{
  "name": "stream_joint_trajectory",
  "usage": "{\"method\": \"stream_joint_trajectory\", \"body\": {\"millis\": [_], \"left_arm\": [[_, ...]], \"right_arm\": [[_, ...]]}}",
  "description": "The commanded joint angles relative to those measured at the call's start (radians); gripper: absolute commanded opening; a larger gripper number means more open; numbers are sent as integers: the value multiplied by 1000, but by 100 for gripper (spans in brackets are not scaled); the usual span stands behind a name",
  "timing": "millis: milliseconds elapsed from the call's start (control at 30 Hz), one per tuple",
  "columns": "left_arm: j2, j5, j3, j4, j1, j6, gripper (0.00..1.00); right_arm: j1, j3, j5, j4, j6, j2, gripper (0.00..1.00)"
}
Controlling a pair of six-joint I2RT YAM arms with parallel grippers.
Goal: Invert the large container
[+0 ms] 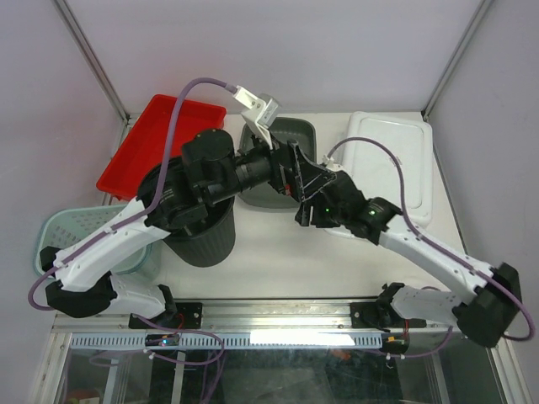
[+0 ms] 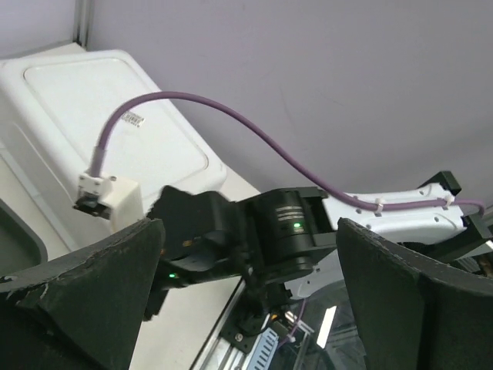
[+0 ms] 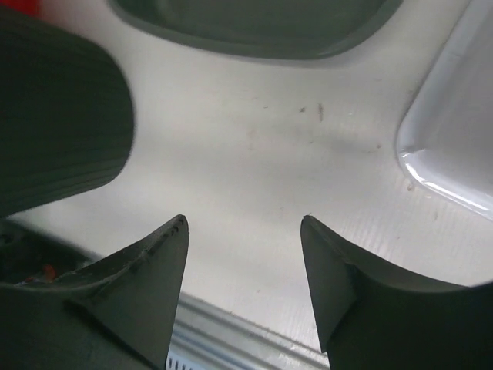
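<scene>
Overhead, the dark ribbed bin (image 1: pixel 206 244) stands at the near left of the desk (image 1: pixel 286 261), just right of a teal basket (image 1: pixel 67 231) and near a red tray (image 1: pixel 143 151) at the far left. The left arm (image 1: pixel 109 244) crosses above the bin and hides its top, so which end faces up cannot be told. Beyond the bin this arm reaches right, over the near rim of a grey tub (image 1: pixel 299 135) at the far centre. The left jaws are released, spread wide and grasping nothing; between them the left wrist view shows the right arm (image 1: pixel 429 252) and, behind it, a white tray (image 2: pixel 77 116). The right arm comes in from the near right and ends at mid-desk beside the left jaws. The right jaws are parted over bare desk and hold nothing, with the bin at their left, the tub beyond and the white tray at their right.
</scene>
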Motion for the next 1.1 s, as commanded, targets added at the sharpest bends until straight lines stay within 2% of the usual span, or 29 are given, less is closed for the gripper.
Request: {"method": "stream_joint_trajectory", "body": {"millis": [0,67,200,333,467,767,967,1067], "left_arm": [[7,-32,-33,33,-14,22,99],[2,-31,-45,33,-12,24,99],[-10,-37,-64,33,-14,30,99],[-12,-27,-73,32,-13,37,99],[-5,-20,-73,32,-13,39,99],[51,5,-36,33,-13,34,99],[66,-11,-45,33,-13,22,99],[73,-15,-54,33,-12,13,99]], "right_arm": [[20,40,292,65,72,159,64],[-5,54,340,66,67,219,67],[-149,42,323,87,36,273,67],[-283,19,389,49,12,255,67],[-385,3,438,0,19,168,67],[-392,-90,331,-15,73,-96,66],[-397,-178,437,-95,139,-260,66],[-408,-217,486,-103,171,-280,71]]}}
